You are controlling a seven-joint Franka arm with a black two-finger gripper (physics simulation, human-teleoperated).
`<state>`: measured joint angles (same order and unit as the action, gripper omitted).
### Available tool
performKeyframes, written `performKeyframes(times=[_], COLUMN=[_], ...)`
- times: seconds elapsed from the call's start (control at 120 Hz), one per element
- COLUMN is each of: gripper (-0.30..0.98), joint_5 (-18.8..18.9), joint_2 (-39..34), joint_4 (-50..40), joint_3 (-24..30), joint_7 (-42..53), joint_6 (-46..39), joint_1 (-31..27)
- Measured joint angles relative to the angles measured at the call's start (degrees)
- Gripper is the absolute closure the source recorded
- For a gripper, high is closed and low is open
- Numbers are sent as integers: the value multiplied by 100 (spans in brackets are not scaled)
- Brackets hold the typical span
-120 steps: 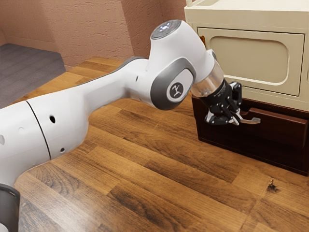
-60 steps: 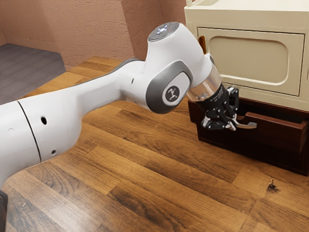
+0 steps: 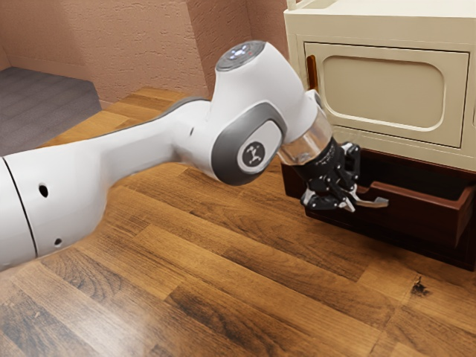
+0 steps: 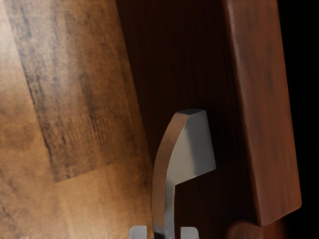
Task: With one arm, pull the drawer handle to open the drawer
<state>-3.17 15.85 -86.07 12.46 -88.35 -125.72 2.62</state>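
Exterior view. Item: drawer (image 3: 420,213), dark reddish wood, below the cream cabinet (image 3: 372,30); partly open, its front standing out from the cabinet body. Fitting: handle (image 3: 374,201), pale metal, mounted on the drawer front. The gripper (image 3: 352,198) is at the handle, whose free end reaches past it toward the exterior view's right. Handling, as judged: a rigid, broad box, likely of moderate weight, sliding on a straight run; liable to bind if drawn askew. Best taken with a level, even pull square to the front.

Wrist view. Item: same handle, a curved bar with a thick foot meeting the drawer front. Fingers (image 4: 138,232): one to either side of the bar, apparently clamped on it. Handling, as judged: hard, smooth metal, not fragile, though a pinch could slip along the curve. Preferred hold: the bar's middle stretch, clear of the foot, with firm pressure throughout the pull.
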Motion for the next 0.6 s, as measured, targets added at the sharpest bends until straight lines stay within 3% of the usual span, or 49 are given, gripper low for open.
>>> performKeyframes(times=[0.6], gripper=[79], joint_5=[-172], joint_2=[-553], joint_4=[-758], joint_3=[3], joint_7=[8], joint_6=[-321], joint_1=[-8])
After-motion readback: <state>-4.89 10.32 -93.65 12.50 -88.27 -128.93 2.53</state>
